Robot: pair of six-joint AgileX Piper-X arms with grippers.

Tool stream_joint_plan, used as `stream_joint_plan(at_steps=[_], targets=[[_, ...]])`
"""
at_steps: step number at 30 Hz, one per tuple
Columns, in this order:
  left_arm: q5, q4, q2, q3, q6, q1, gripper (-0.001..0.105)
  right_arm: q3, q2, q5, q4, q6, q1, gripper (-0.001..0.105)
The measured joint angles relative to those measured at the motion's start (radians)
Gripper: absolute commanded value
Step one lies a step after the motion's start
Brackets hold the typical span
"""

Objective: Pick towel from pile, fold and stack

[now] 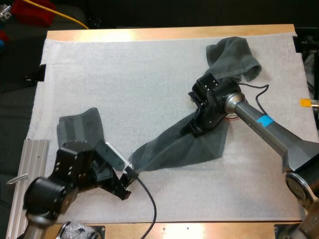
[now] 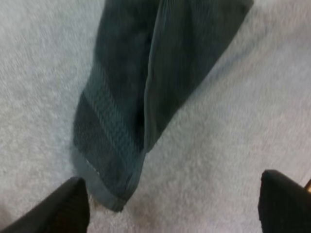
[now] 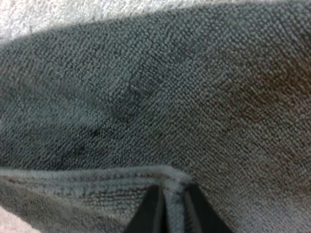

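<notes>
A dark grey-green towel (image 1: 184, 147) lies stretched in a long diagonal across the middle of the mat. My right gripper (image 1: 195, 127) is shut on its upper end, and in the right wrist view the fingers (image 3: 154, 213) pinch a hemmed edge of the towel (image 3: 160, 102). My left gripper (image 1: 128, 180) is well above the towel's lower corner. It is open, its fingers (image 2: 58, 211) wide apart, with the corner of the towel (image 2: 121, 121) well below them. A crumpled towel (image 1: 232, 57) lies at the far right. Another towel (image 1: 79, 127) lies flat by my left arm.
A ribbed metal rail (image 1: 31, 167) runs along the table's left edge beside my left arm. The white mat (image 1: 124, 84) is bare between the towels. The wooden table edge (image 1: 169, 33) runs along the far side.
</notes>
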Motion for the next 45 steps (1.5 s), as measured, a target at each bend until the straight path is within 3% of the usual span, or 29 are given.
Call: stream_joint_plan(at_steps=[2,5,10,13,16,21,30,33,36,39,40,44,45], targets=[[-0.085,-0.005,0.083,0.0,0.108,-0.02,0.069,0.0,0.0,0.0,0.0,0.0,0.0,0.002],[-0.202,-0.01,0.125,0.0,0.186,-0.112,0.069,0.0,0.0,0.0,0.0,0.0,0.0,0.002],[-0.304,-0.058,0.159,0.049,0.218,-0.232,0.069,0.0,0.0,0.0,0.0,0.0,0.0,0.002],[-0.337,-0.065,0.173,0.071,0.218,-0.254,0.069,0.0,0.0,0.0,0.0,0.0,0.0,0.002],[-0.406,-0.116,0.186,0.15,0.213,-0.286,0.069,0.0,0.0,0.0,0.0,0.0,0.0,0.002],[-0.412,-0.262,0.193,0.214,0.218,-0.286,0.069,0.0,0.0,0.0,0.0,0.0,0.0,0.002],[-0.415,-0.378,0.395,0.223,0.217,-0.286,0.069,0.0,0.0,0.0,0.0,0.0,0.0,0.002],[-0.452,-0.386,0.419,0.223,0.216,-0.286,0.069,0.0,0.0,0.0,0.0,0.0,0.0,0.002],[-0.491,-0.392,0.435,0.223,0.215,-0.286,0.049,0.0,0.0,0.0,0.0,0.0,0.0,0.002],[-0.502,-0.4,0.438,0.223,0.215,-0.286,0.042,0.0,0.0,0.0,0.0,0.0,0.0,0.002],[-0.503,-0.4,0.437,0.223,0.215,-0.286,0.033,0.0,0.0,0.0,0.004,0.002,0.0,0.002],[-0.503,-0.4,0.437,0.223,0.215,-0.286,0.021,0.0,0.0,0.0,0.009,0.002,0.0,0.002],[-0.503,-0.4,0.437,0.221,0.213,-0.286,0.003,0.0,0.0,0.0,0.01,0.002,0.0,0.002]])
